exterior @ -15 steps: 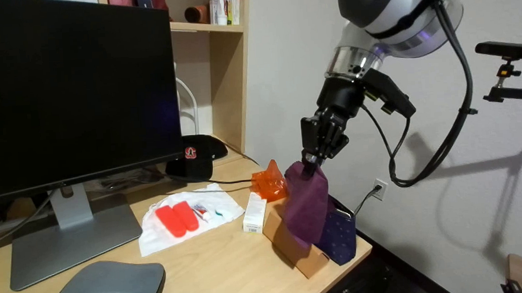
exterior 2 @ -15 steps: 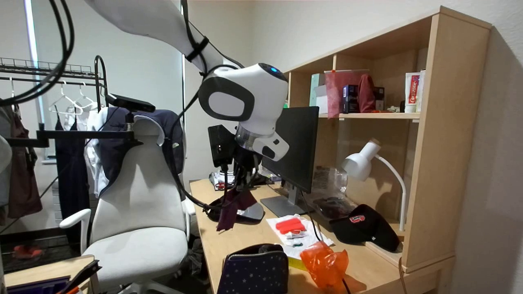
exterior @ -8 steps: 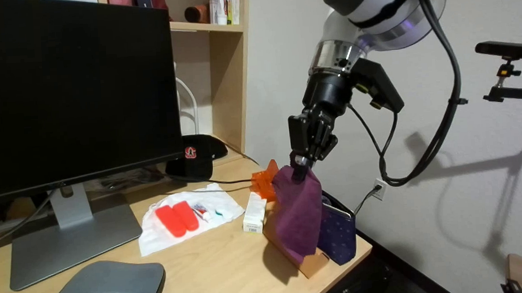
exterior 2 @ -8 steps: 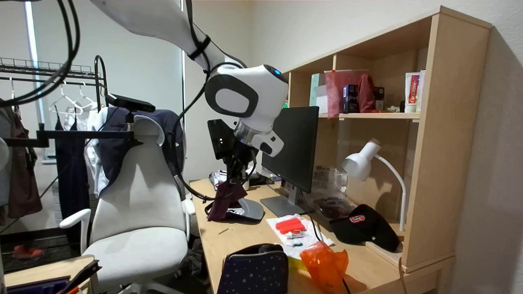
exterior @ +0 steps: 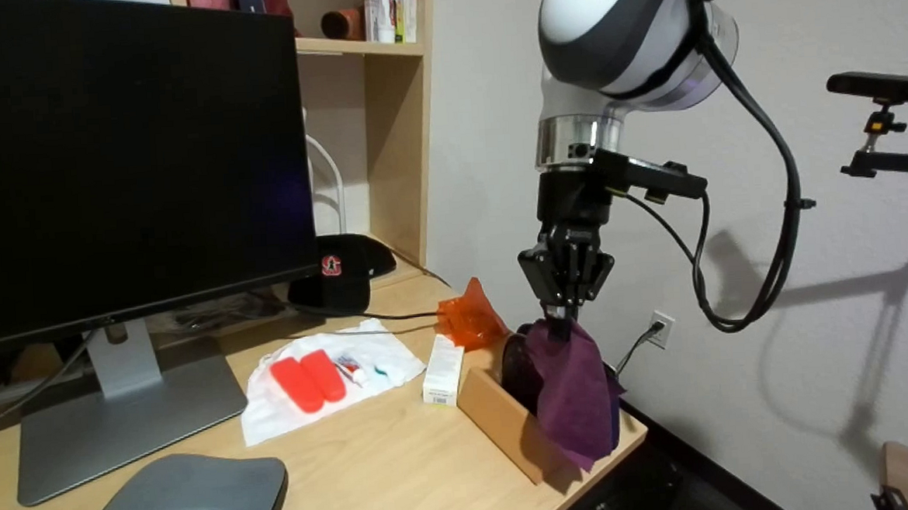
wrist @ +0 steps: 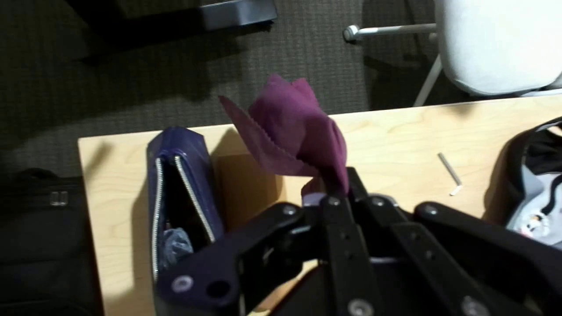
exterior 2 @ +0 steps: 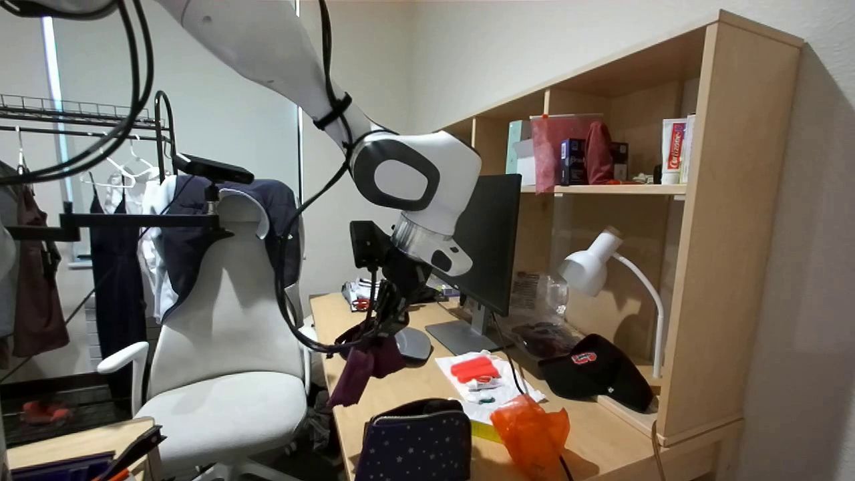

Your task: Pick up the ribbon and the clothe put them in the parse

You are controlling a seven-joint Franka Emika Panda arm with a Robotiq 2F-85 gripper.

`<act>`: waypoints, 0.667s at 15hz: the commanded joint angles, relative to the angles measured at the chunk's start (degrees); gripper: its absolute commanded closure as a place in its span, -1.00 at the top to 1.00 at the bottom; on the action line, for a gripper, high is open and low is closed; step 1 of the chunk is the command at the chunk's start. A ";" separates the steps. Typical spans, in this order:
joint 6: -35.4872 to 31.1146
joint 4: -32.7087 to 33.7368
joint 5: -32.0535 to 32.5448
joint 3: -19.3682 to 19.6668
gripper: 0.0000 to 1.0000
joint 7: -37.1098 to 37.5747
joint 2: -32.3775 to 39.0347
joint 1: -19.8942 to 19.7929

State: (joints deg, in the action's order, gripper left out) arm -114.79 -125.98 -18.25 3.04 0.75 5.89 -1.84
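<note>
Maroon fabric, the clothe (exterior: 574, 396), hangs down from my gripper (exterior: 559, 329), whose fingertips are shut on its upper end. In the wrist view the clothe (wrist: 294, 127) fans out beyond the gripper (wrist: 351, 184). The parse (exterior 2: 417, 444), navy with pale dots, stands on the desk near its edge. From above, the parse (wrist: 199, 180) shows an unzipped mouth, left of the clothe and apart from it. Inside that mouth lies a crumpled grey-blue bundle (wrist: 177, 245); whether it is the ribbon I cannot tell. In an exterior view the clothe covers most of the parse.
An open cardboard box (exterior: 502, 427) with a dark rounded thing (exterior: 516, 368) in it sits beside the parse. A white carton (exterior: 443, 372) and an orange bag (exterior: 469, 316) are close by. The monitor (exterior: 130, 163) and a grey cap (exterior: 194, 494) stand farther off.
The gripper first shifted away from the parse, then came down and back towards it, turning more upright. The clothe swung along with it, and the parse stayed put.
</note>
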 commanded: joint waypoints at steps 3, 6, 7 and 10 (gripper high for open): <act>4.26 4.65 8.49 0.29 -0.85 12.28 3.76 0.17; 4.57 6.08 10.61 1.02 -0.85 14.59 5.26 -0.22; 4.80 6.63 11.17 1.43 -0.85 15.78 5.85 -0.34; 4.41 6.36 11.75 2.26 -0.85 16.54 5.22 -0.57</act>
State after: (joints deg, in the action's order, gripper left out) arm -112.29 -120.94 -8.32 4.90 14.67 11.01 -2.07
